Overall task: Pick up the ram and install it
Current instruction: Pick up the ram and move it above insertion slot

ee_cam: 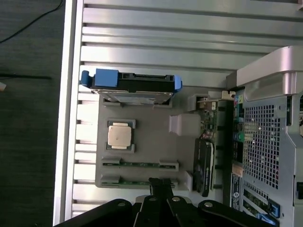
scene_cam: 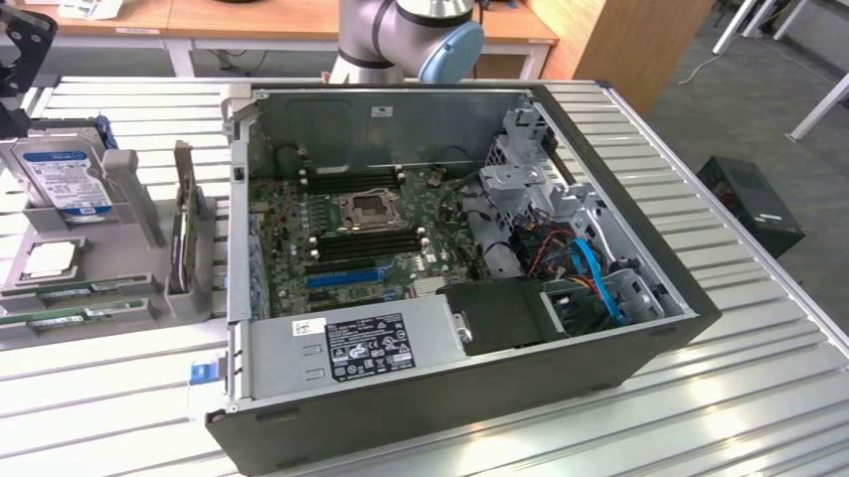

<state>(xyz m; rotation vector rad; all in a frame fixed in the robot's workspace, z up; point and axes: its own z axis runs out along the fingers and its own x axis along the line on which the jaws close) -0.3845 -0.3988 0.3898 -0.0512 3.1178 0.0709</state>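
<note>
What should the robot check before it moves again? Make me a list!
1. Ram lying in the tray: ok.
2. Gripper over the ram: ok.
3. Gripper open enough to grab: not ok, it is shut.
4. Ram lifted: not ok, it lies in the tray.
5. Case open on top: ok.
6. Slots on the board free: ok.

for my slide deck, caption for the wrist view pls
Shut gripper above a ram stick in the grey holder, beside the computer case.
</note>
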